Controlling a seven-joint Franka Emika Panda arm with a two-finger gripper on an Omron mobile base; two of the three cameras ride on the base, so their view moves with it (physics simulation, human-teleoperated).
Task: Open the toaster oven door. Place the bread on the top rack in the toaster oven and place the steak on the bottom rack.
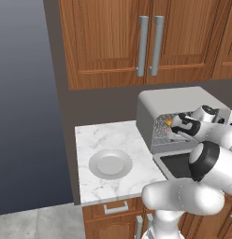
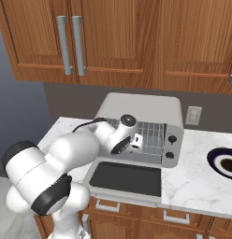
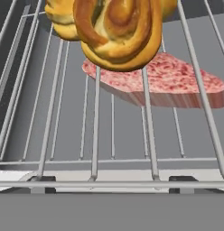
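Both foods racked: bread [image 3: 114,31] on top rack [image 3: 150,135], steak [image 3: 172,83] on bottom rack [image 3: 64,113]; hand [image 3: 112,179] spread, empty.

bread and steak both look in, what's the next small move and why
Probably back the hand straight out of the oven. The bread sits on the top rack, the steak lies on the rack below, and the hand is open and holds nothing, so both placements look done. The door is down.
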